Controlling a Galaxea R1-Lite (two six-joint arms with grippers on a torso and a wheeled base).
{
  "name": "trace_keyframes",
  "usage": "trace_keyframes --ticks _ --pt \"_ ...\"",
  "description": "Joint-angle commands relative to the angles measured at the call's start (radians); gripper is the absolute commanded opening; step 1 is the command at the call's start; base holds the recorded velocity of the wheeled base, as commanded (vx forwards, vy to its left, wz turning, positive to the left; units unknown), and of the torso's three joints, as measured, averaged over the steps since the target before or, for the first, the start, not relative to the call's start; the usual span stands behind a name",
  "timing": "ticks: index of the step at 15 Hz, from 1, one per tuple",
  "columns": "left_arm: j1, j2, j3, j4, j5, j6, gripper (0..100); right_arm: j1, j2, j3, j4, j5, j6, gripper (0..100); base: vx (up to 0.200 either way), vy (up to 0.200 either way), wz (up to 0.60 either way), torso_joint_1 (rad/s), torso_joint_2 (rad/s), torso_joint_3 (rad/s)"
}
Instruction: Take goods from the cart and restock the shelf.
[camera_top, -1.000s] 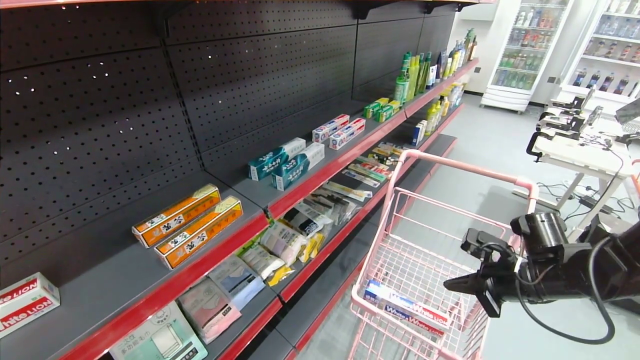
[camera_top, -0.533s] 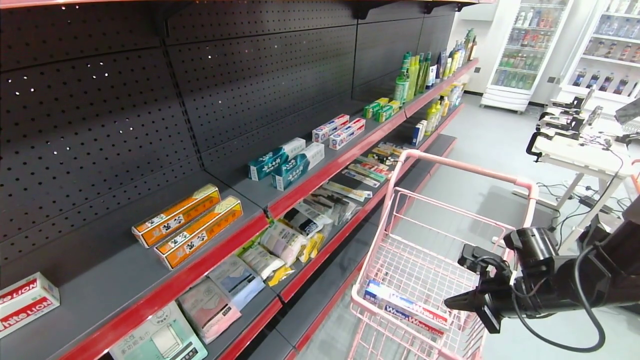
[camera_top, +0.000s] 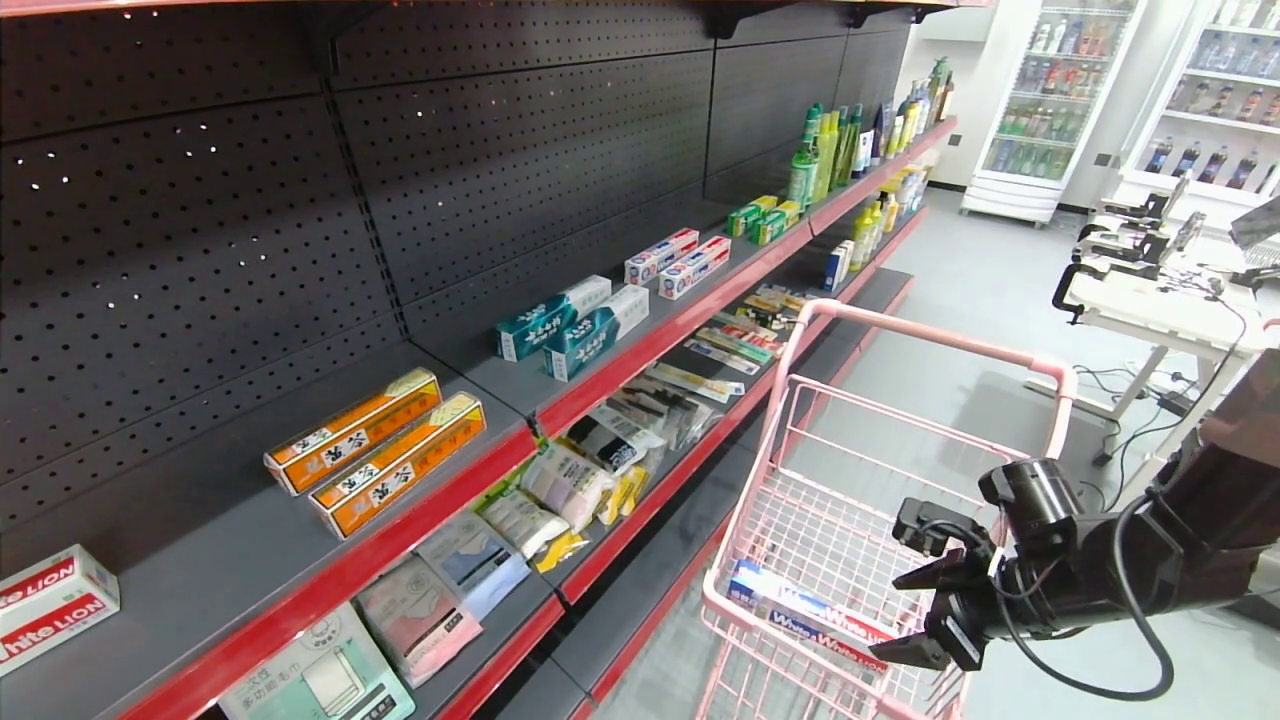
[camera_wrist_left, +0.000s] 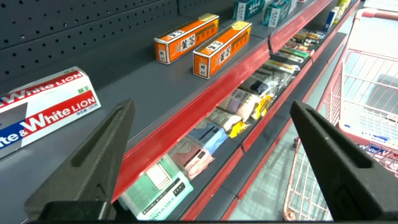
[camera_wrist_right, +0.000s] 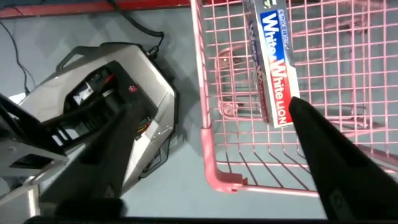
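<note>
Black right gripper (camera_top: 890, 620), lower right of the frame, hangs with its fingers spread wide at the near rim of the pink wire cart (camera_top: 930, 340). Just beyond, a long white-and-blue toothpaste box (camera_top: 812, 615) lies on the basket floor (flat). The left gripper (camera_wrist_left: 208, 186) also gapes, facing the dark red-edged shelf (camera_top: 230, 540) at left.

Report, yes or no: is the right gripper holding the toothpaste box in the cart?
No: the right gripper hangs open over the pink cart, and the toothpaste box lies on the cart's wire floor.
</note>
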Motion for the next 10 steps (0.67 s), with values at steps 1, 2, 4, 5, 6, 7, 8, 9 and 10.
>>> trace_keyframes --ticks 1,2,4,5,6,7,8,9,10 --pt "0.0 0.0 0.0 0.0 0.0 0.0 100 0.009 0.019 -0.004 -0.001 -0.001 0.009 100 0.0 0.0 0.0 0.0 0.0 0.0" --pt "0.0 0.0 0.0 0.0 0.0 0.0 100 0.01 0.019 -0.01 -0.001 -0.001 0.015 100 0.0 0.0 0.0 0.0 0.0 0.0" --pt "0.0 0.0 0.0 0.0 0.0 0.0 100 0.007 0.019 -0.018 -0.001 -0.001 0.014 100 0.0 0.0 0.0 0.0 0.0 0.0" --pt "0.0 0.0 0.0 0.0 0.0 0.0 100 0.007 0.019 -0.022 -0.001 -0.001 0.011 100 0.0 0.0 0.0 0.0 0.0 0.0" --pt "0.0 0.0 0.0 0.0 0.0 0.0 100 0.007 0.019 -0.024 -0.001 -0.001 0.011 100 0.0 0.0 0.0 0.0 0.0 0.0" --pt "0.0 0.0 0.0 0.0 0.0 0.0 100 0.007 0.021 -0.024 -0.001 -0.001 0.014 100 0.0 0.0 0.0 0.0 0.0 0.0" --pt "0.0 0.0 0.0 0.0 0.0 0.0 100 0.007 0.025 -0.024 -0.001 -0.001 0.015 100 0.0 0.0 0.0 0.0 0.0 0.0" --pt "0.0 0.0 0.0 0.0 0.0 0.0 100 0.007 0.03 -0.022 -0.001 -0.003 0.015 100 0.0 0.0 0.0 0.0 0.0 0.0" --pt "0.0 0.0 0.0 0.0 0.0 0.0 100 0.006 0.031 -0.022 -0.001 -0.001 0.014 100 0.0 0.0 0.0 -0.124 0.25 0.149"
